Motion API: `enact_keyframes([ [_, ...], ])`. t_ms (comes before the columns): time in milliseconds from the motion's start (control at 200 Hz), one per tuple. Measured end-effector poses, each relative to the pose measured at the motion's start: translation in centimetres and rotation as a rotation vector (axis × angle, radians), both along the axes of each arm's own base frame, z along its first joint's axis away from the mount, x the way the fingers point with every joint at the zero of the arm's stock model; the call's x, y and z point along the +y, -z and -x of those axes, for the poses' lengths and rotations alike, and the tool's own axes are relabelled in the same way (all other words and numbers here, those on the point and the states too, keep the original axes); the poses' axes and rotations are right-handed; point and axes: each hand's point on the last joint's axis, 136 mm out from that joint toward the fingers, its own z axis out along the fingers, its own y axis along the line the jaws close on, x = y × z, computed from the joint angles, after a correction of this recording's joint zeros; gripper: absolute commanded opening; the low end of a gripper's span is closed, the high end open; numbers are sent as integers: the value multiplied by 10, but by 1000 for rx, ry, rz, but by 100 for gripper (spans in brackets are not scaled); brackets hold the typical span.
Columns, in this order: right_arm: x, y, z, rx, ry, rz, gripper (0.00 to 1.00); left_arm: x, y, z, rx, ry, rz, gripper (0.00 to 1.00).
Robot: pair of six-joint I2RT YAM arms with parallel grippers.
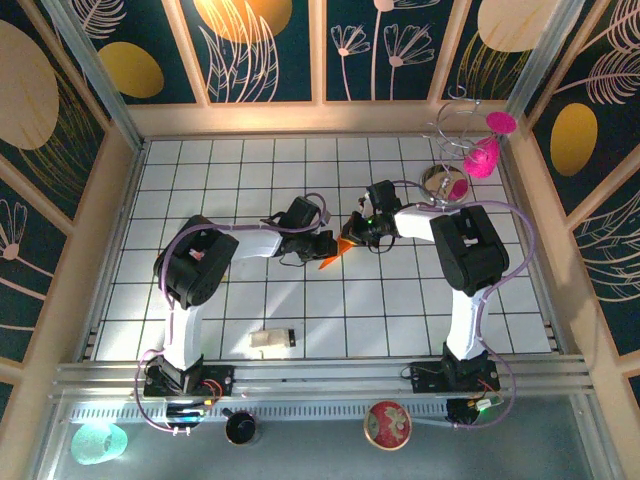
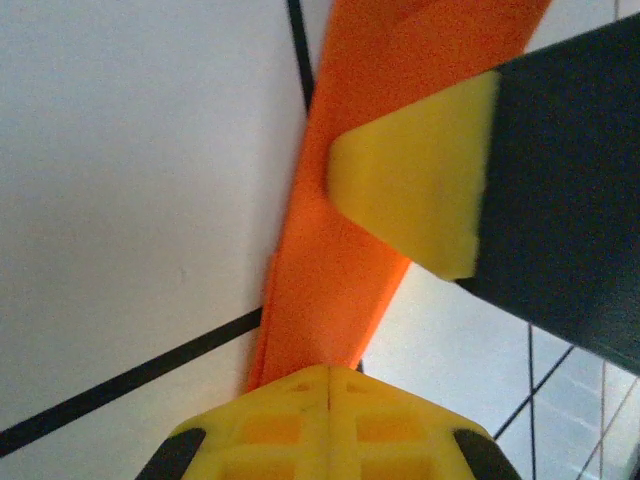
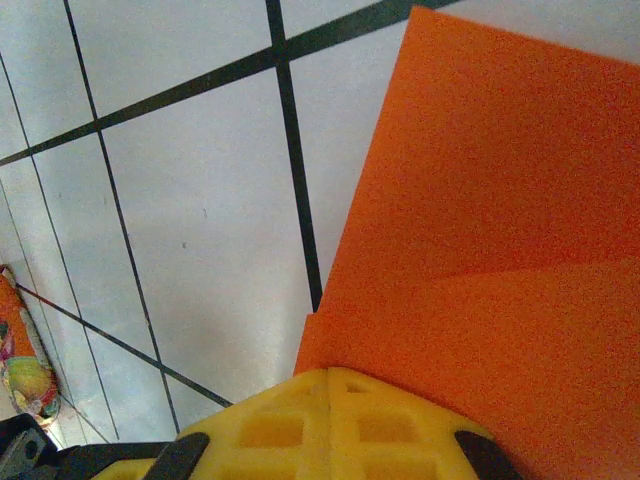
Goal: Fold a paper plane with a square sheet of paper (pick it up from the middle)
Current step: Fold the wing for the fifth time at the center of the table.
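The square sheet of paper (image 1: 337, 253) is bright orange and folded into a narrow pointed shape, held just above the middle of the tiled table between both grippers. My left gripper (image 1: 325, 245) is shut on one end of it. In the left wrist view the folded paper (image 2: 330, 270) runs up from the shut left gripper (image 2: 330, 372), and a yellow fingertip (image 2: 420, 185) of the right gripper presses on it. My right gripper (image 1: 357, 232) is shut on the other edge. In the right wrist view the paper (image 3: 490, 240) shows a crease above the shut right gripper (image 3: 328, 375).
A small beige block (image 1: 272, 340) lies near the front edge of the table. A wire stand with pink pieces (image 1: 480, 150) and a shiny bowl (image 1: 443, 183) stand at the back right. A multicoloured wrapper (image 3: 22, 365) lies on the tiles to the left in the right wrist view.
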Motion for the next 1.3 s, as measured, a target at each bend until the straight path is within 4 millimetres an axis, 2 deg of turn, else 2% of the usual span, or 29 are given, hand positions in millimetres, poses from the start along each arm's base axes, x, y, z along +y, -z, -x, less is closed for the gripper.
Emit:
enact_keyframes([
  [345,2,-16,-3,-43,-7,-11,4,1,2,-1,12,-5,-18,0],
  [546,-1,-6,4,-29,-1,20,3,1,2,-1,15,-5,-22,0],
  [701,-7,-3,1,-35,18,43,3,1,2,-1,18,-5,-24,0],
  [956,-32,1,-16,-63,73,65,2,2,4,1,15,-4,-17,0],
  [1206,-78,0,-48,-115,197,70,3,3,4,2,-6,-16,11,0],
  [1301,-85,0,-53,-128,220,68,3,2,4,2,-7,-19,16,0],
])
